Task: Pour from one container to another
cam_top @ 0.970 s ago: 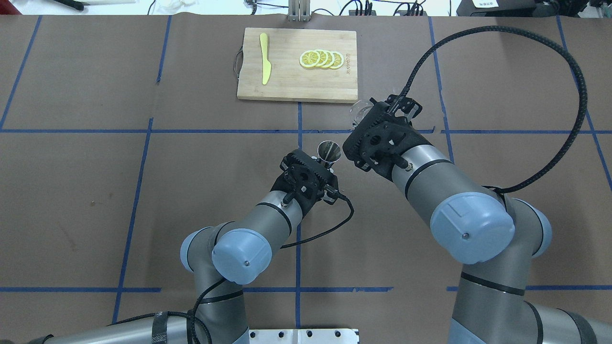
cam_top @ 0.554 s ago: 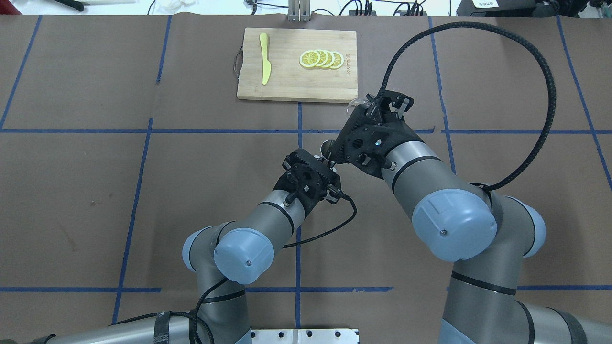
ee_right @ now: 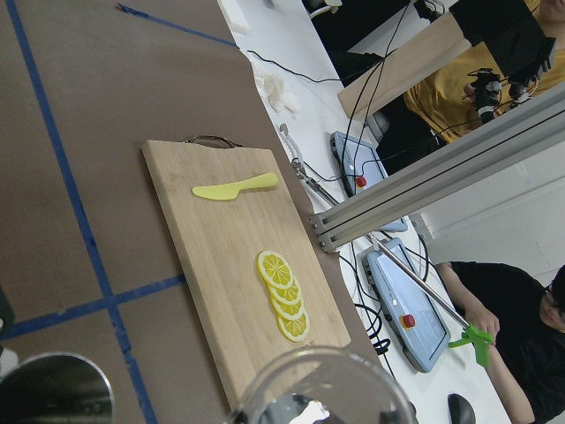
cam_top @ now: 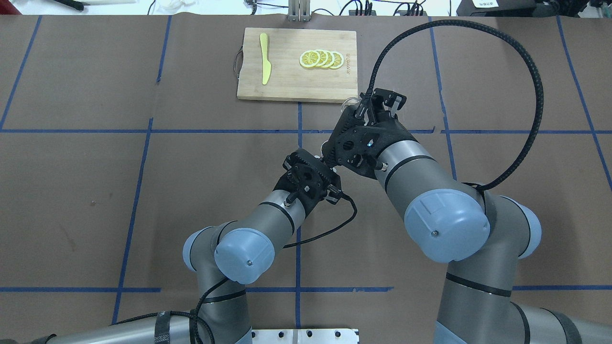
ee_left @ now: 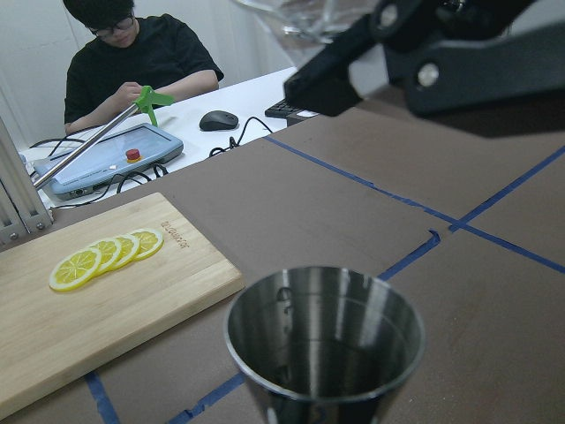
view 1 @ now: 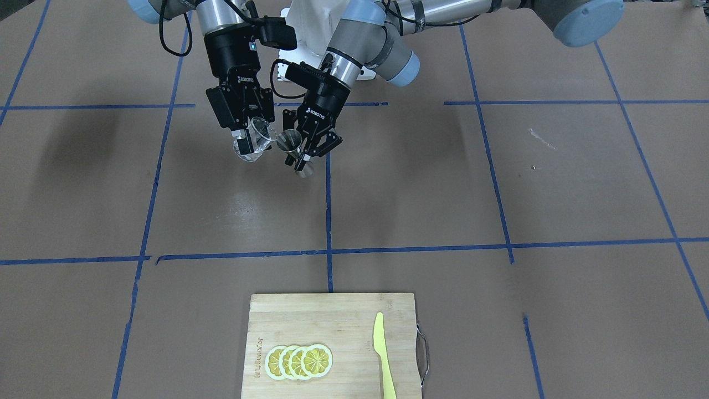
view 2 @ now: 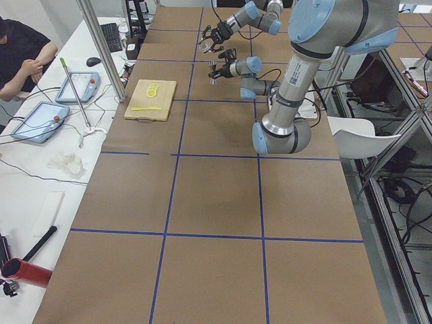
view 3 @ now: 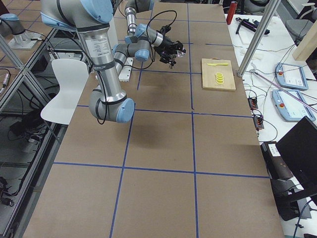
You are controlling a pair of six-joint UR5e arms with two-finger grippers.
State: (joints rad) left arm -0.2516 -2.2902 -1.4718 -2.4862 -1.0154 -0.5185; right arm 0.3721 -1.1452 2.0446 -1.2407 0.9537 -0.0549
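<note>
Glass cup (view 1: pixel 259 143), in the right gripper (view 1: pixel 252 136), is tilted just beside and above the jigger (view 1: pixel 289 141), in the left gripper (view 1: pixel 302 155), over the table (view 1: pixel 498 194). Far side: cutting board (view 1: pixel 332 310) bearing knife (view 1: pixel 382 349) left, lemon slices (view 1: pixel 299 361) right, seen from the robot.

A robotics lab: blue-taped table (cam_top: pixel 71 191), teach pendants (view 2: pixel 39 121) and aluminium framing (view 2: pixel 100 47) alongside.

Clear glass cup (view 1: pixel 255 142), held aloft, tilts toward the metal jigger (view 1: pixel 291 144).
</note>
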